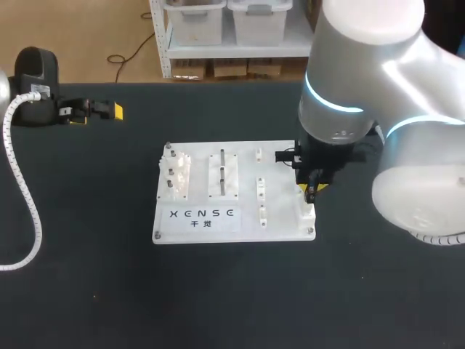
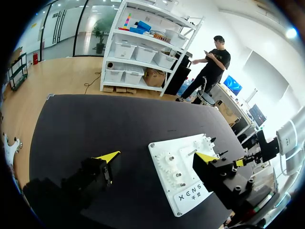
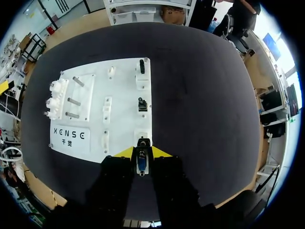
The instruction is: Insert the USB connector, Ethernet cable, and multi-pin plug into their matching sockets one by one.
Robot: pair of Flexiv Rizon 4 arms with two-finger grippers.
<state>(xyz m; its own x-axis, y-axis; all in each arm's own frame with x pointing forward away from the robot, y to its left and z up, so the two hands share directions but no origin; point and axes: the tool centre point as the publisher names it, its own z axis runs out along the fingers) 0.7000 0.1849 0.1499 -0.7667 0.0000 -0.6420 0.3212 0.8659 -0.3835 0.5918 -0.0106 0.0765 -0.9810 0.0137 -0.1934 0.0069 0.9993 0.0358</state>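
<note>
Over flat white board (image 3: 125,98) edge, right fingers (image 3: 160,152) pinch slim multi-pin plug (image 3: 141,161).

Small black connector (image 3: 141,160) upright in R jaws — tip at white board's (image 3: 125,121) edge socket

Right gripper (image 3: 142,155) clamped on small black connector (image 3: 142,144), yellow tips either side, at near edge of white rectangular socket board (image 3: 125,86), over its corner socket.
</note>
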